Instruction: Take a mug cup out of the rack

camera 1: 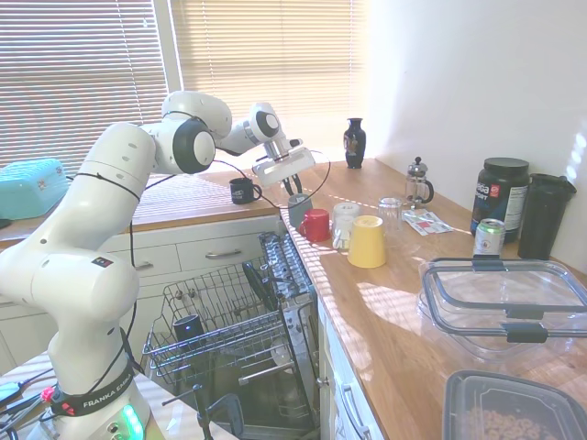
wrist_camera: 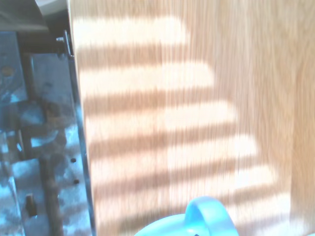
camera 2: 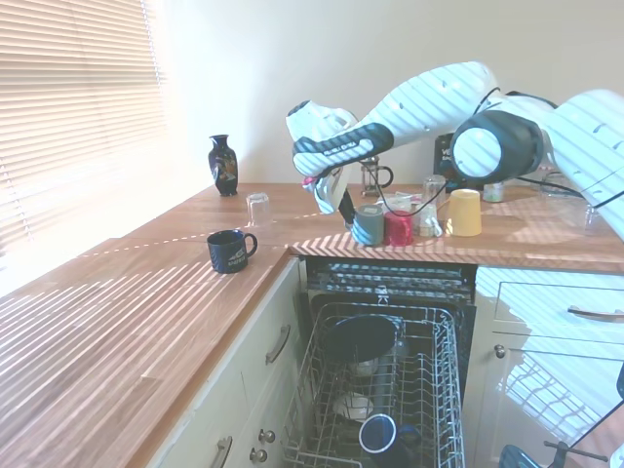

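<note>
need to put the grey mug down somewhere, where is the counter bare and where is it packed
Bare wood lies between the black printed mug and the grey mug at the counter edge, and across the near corner in front of the printed mug. It is crowded just past the grey mug: red cup, upturned glasses and yellow cup stand close together.

Bright sun through blinds (camera 1: 83, 82), striped shadows on countertop (camera 2: 117, 322), wrist view blurred

Countertop (camera 1: 413, 312) is showing warm wood grain, smooth satin finish. Rack (camera 2: 429, 390) is looking like light grey coated metal wire. Mug cup (camera 2: 369, 225) is reading matt grey, likely ceramic. Storage tub (camera 1: 504, 307) is looking clear glossy plastic. Vase (camera 2: 223, 165) is shining, glazed dark.
</note>
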### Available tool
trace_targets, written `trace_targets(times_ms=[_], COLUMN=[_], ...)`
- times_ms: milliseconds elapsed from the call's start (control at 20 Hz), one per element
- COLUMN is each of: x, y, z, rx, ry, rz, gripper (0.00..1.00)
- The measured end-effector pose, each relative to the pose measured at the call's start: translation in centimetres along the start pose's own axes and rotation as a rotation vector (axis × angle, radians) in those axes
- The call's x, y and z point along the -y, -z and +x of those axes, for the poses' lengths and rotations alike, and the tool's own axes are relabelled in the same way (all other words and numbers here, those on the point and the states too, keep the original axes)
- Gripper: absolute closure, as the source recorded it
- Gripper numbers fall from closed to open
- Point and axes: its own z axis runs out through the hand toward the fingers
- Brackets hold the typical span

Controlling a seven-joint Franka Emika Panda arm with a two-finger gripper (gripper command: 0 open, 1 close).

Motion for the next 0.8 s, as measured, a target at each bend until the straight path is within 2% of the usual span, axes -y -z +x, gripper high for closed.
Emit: trace_targets(times_ms=[450,650,800], x=[0.6,0.1,-1.0], y=[-0.4,0.6,2.3], z=[1.5,1.7,2.0], rx=[-0.004,-0.015,-0.045], ry=[-0.026,-0.035,-0.056], rz=[-0.001,0.001,0.013], gripper=[0.00,0.00,0.00])
